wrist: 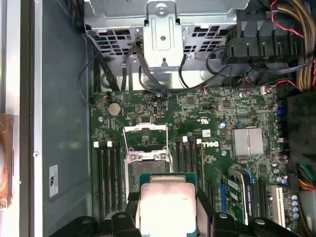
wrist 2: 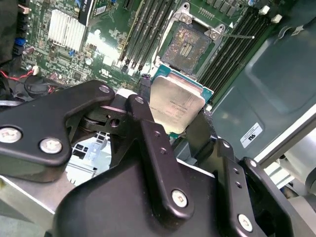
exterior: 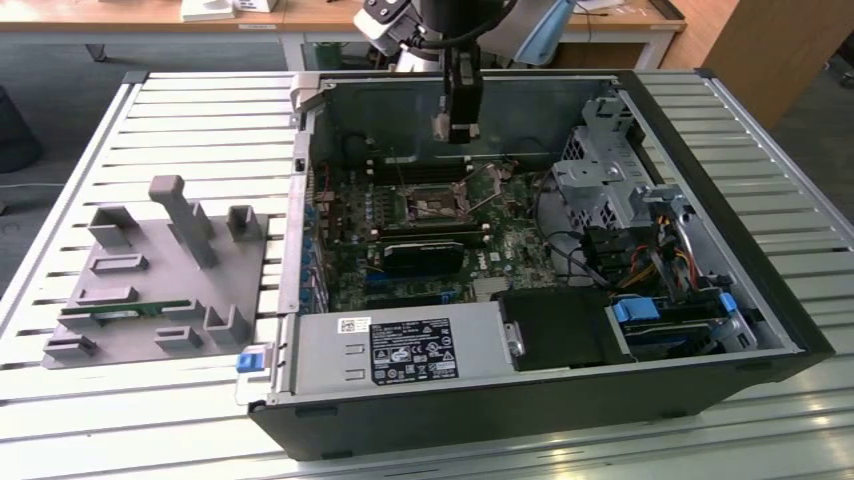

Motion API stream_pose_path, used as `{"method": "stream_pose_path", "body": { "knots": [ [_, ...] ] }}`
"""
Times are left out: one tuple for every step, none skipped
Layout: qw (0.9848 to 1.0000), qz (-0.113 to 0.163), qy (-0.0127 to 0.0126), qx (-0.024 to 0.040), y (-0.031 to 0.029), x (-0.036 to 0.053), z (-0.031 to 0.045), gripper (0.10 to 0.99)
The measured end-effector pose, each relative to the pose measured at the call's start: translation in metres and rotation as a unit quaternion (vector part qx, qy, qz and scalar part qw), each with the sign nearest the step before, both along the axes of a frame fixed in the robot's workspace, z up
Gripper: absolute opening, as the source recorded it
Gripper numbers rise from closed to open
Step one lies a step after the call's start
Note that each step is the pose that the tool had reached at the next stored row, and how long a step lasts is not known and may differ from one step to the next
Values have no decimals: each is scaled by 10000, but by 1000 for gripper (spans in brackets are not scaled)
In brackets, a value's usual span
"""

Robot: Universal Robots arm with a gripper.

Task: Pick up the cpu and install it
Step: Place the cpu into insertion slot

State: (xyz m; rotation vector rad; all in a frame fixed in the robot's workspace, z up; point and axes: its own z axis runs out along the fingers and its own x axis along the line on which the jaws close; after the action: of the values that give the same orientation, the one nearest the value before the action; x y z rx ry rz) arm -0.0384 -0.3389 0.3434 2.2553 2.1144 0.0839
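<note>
In the exterior view the arm [exterior: 461,40] hangs over the open computer case [exterior: 781,330] on the slatted tabletop [exterior: 174,110]. Its jaws are above the socket [exterior: 435,205] and well clear of it.

In the second wrist view the jaws pinch the cpu [wrist 2: 177,103] by two opposite edges. It hangs just short of the socket, which lies bare.

In the first wrist view the cpu [wrist: 167,205] is again held over the board, beside the socket, whose retaining frame [wrist: 145,134] stands swung open.

The pickup looks done (the chip is off its rest and over the board); seating it in the socket is not yet done.

The chip is square, so it has no real long axis. It seems to lie flat, roughly parallel to the socket, silver top facing up toward the wrist.
</note>
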Motion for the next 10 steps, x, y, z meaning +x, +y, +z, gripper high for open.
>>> {"method": "stream_pose_path", "body": {
  "knots": [
    [10000,0,1,-1,0,0,-2,537],
    [10000,1,1,-3,0,0,-4,537],
    [10000,1,0,-5,0,0,-7,537],
    [10000,1,0,-7,0,0,-9,537],
    [10000,1,-1,-11,0,0,-11,537],
    [10000,1,0,-17,0,0,-14,537],
    [10000,1,0,-21,0,0,-17,537],
    [10000,1,0,-24,0,0,-20,537],
    [10000,1,0,-25,0,0,-22,537],
    [10000,3,0,-26,0,0,-25,537]
  ]
}}
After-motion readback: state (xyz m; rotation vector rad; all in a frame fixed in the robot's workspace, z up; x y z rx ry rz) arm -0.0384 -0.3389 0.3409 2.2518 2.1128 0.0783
